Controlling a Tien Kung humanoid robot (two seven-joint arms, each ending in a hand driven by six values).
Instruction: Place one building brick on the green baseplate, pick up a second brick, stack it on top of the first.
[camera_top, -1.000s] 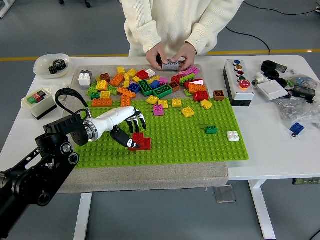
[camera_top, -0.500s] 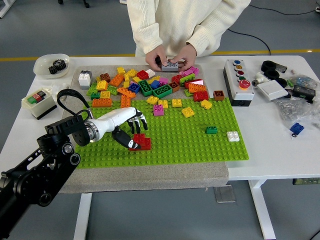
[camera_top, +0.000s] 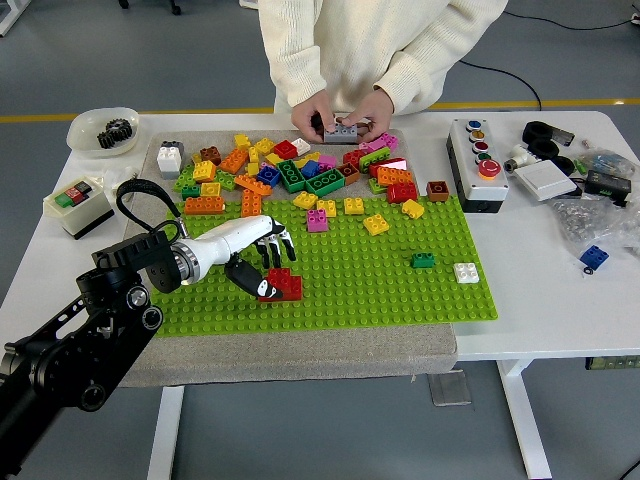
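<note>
The green baseplate (camera_top: 380, 290) lies on a grey mat in the middle of the table. A red brick (camera_top: 285, 284) sits on its left part, with a second red piece on its upper left. My left hand (camera_top: 262, 266) reaches in from the left and is curled on this red brick, thumb at its near left side, fingers over its top. A small green brick (camera_top: 423, 260) and a white brick (camera_top: 466, 272) stand on the plate's right part. A pile of loose bricks (camera_top: 290, 170) lies along the plate's far edge. My right arm is out of view.
A person stands at the far side, both hands holding a grey brick (camera_top: 341, 129) above the pile. A button box (camera_top: 478, 162) and assorted parts (camera_top: 585, 180) lie at the right. A switch box (camera_top: 75, 203) and a bowl of gears (camera_top: 103, 130) sit at the left.
My left hand and the red brick have barely shifted. The person has leaned slightly to the right and still holds the grey brick.
</note>
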